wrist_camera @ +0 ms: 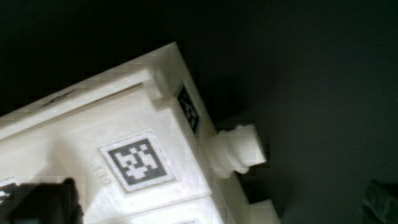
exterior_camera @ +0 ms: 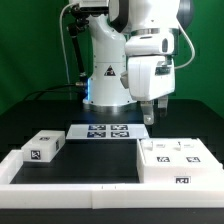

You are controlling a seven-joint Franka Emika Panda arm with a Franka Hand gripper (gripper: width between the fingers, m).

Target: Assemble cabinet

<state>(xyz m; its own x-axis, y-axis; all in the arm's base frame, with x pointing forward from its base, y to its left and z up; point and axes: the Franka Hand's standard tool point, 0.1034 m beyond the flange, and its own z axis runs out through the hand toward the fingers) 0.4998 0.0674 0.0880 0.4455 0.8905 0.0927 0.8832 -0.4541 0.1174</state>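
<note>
White cabinet block (exterior_camera: 178,160) with small black-and-white square tags, smaller white cabinet panel (exterior_camera: 42,148) with such tags, white marker board (exterior_camera: 105,131) printed with black tag squares, black table (exterior_camera: 95,160), white border rail (exterior_camera: 70,192), white robot arm (exterior_camera: 150,40), green backdrop (exterior_camera: 25,50)

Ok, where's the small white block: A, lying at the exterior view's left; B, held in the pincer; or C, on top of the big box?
A: the small block lies at the exterior view's left, apart from the big box and from the pincer.
</note>
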